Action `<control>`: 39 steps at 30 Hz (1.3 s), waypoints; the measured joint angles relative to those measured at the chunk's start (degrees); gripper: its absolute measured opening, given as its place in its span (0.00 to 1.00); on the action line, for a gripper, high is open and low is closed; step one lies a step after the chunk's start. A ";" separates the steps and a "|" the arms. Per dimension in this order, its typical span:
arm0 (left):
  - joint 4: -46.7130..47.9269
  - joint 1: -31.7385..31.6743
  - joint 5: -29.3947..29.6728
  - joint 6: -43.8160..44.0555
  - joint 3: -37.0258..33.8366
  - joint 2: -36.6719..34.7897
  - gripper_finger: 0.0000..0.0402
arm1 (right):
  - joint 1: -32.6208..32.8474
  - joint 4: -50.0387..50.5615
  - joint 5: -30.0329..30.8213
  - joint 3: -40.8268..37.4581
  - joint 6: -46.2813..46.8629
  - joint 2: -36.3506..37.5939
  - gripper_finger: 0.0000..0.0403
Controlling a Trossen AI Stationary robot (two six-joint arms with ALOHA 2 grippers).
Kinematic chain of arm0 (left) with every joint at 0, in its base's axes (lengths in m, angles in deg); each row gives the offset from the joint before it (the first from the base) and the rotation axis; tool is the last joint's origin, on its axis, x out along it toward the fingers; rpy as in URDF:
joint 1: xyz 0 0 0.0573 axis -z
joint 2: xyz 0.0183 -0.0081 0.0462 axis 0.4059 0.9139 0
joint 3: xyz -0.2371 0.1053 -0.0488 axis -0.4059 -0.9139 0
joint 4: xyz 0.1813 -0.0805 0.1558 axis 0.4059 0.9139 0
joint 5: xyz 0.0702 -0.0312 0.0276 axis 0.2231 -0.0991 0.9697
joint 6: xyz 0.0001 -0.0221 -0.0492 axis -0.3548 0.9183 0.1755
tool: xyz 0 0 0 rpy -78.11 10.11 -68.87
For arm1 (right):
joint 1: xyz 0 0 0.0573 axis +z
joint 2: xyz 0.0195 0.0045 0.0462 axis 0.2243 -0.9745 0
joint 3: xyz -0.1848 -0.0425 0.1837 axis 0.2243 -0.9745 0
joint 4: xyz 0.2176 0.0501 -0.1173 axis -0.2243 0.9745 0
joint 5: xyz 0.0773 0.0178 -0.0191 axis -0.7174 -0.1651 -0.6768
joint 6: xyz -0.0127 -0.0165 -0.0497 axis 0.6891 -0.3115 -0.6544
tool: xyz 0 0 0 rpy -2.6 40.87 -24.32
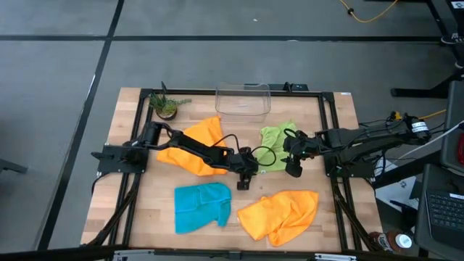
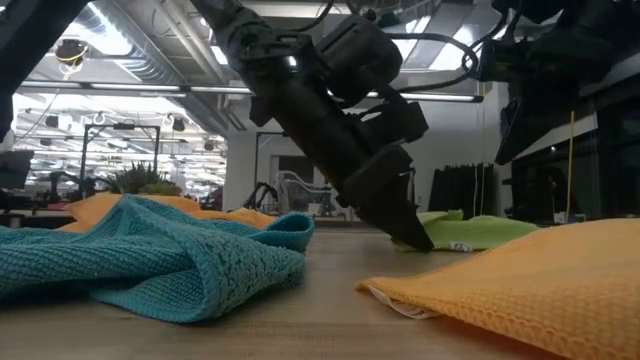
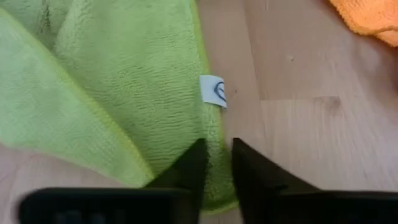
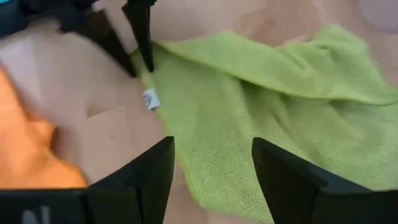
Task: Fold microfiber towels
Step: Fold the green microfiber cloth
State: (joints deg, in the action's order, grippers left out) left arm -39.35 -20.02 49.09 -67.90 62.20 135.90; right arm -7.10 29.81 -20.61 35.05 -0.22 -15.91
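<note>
I'm seeing the left gripper (image 3: pixel 216 163) pinching the lime green towel (image 3: pixel 118 93) at its edge, fingers nearly together on the cloth just beside a small white tag (image 3: pixel 212 91); the low view and the right wrist view are also showing me that grip. From above, the towel (image 1: pixel 279 141) is lying right of centre, near the clear bin (image 1: pixel 243 99) at the far edge, with both grippers meeting over it. The right gripper (image 4: pixel 211 168) is hovering part open above the green cloth, holding nothing. The low view is hiding most of the green towel behind the teal towel (image 2: pixel 150 255) and the near orange towel (image 2: pixel 530 280), but I'm able to make out the left gripper's fingertips there. The far orange towel (image 1: pixel 192 145) is lying partly under the left arm.
</note>
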 joint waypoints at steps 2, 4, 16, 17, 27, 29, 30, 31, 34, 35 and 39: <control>0.83 0.00 0.78 1.18 -0.07 0.02 0.04 | 0.59 0.00 -2.08 -0.02 -0.12 -1.01 0.54; 0.84 0.08 1.41 2.26 -0.13 -0.49 0.02 | 1.56 -0.11 -3.42 -0.15 -0.44 -2.53 0.54; 8.31 0.92 13.08 1.43 -0.32 -10.15 0.00 | 5.36 -10.07 3.31 -0.68 -1.85 -12.37 0.54; 8.70 0.92 13.34 0.95 -0.28 -10.23 0.00 | 5.51 -11.60 4.35 -0.68 -2.72 -13.29 0.54; 8.86 1.11 18.75 -1.77 3.63 -10.82 0.00 | 6.06 -15.88 7.86 -0.70 1.19 -23.79 0.54; 9.92 1.14 20.72 -3.02 4.68 -10.83 0.00 | 6.43 -15.07 7.85 -0.72 2.35 -25.27 0.54; 10.48 1.14 21.46 -3.73 5.41 -10.83 0.00 | 6.65 -15.33 7.90 -0.74 3.24 -25.87 0.54; 11.44 1.14 21.85 -4.07 6.41 -10.83 0.00 | 6.85 -15.22 8.28 -0.73 4.27 -26.35 0.54; 14.50 1.11 22.16 -4.95 9.29 -10.87 0.00 | 6.96 -14.75 8.80 -0.72 7.13 -27.03 0.54; 15.90 1.14 22.50 -5.04 10.05 -10.87 0.00 | 6.95 -14.55 9.00 -0.71 8.24 -27.12 0.54; 23.96 1.18 25.16 -5.11 14.89 -10.87 0.00 | 6.99 -13.53 11.57 -0.68 11.44 -27.13 0.54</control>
State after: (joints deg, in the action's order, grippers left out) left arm -15.39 -18.84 74.24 -73.01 77.09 125.03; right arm -0.10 16.28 -9.04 34.37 11.22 -43.05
